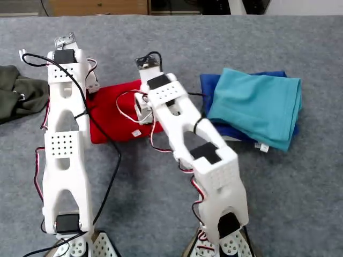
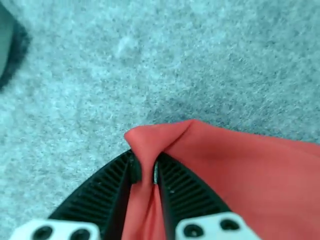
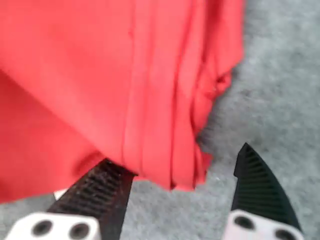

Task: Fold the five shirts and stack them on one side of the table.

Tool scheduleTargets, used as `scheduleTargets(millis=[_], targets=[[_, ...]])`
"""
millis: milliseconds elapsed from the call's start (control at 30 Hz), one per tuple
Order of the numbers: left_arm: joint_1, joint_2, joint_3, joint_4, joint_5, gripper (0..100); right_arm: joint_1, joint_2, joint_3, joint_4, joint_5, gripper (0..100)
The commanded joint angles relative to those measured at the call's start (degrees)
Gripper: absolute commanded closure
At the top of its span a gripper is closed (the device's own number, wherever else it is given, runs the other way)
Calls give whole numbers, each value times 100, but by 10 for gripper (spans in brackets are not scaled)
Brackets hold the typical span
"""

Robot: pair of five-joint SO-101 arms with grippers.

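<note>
While red shirt (image 1: 115, 115) lies on table (image 1: 214, 43), its corner is pinched by left gripper (image 2: 145, 172).
Fingers of right gripper (image 3: 177, 157) are held spread, w/ folded shirt edge btw. them.

- Your table (image 1: 300, 187) had a grey, felt-like covering, rough and matt.
- The red shirt (image 1: 115, 115) was soft, matt cloth.
- Your left gripper (image 2: 145, 170) and right gripper (image 3: 175, 160) had dull black plastic fingers, ribbed inside.
- Your arm shells (image 1: 64, 144) were smooth white plastic.
- The teal shirt (image 1: 257, 104), blue shirt (image 1: 210, 88) and dark green shirt (image 1: 19, 96) looked like matt cloth.
</note>
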Motion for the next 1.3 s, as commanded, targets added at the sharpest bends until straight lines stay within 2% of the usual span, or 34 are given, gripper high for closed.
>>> scheduleTargets(millis=[0,267,400,567,667,967,1267], targets=[[-9,-163,-97,53,-88,982,-57,312,-875,316,-167,703],[-18,-163,-97,53,-88,982,-22,1780,-3231,1705,-158,716],[-18,-171,-97,53,-88,982,119,2651,-4769,2426,-123,803],[-26,-171,-97,53,-88,982,101,3486,-6281,3051,334,888],[-35,-171,-97,53,-88,982,92,3512,-6404,3051,413,984],[53,-251,-633,290,-53,982,532,3266,-6387,3068,492,998],[642,-1613,-255,281,-44,982,787,1464,-5051,3059,853,998]])
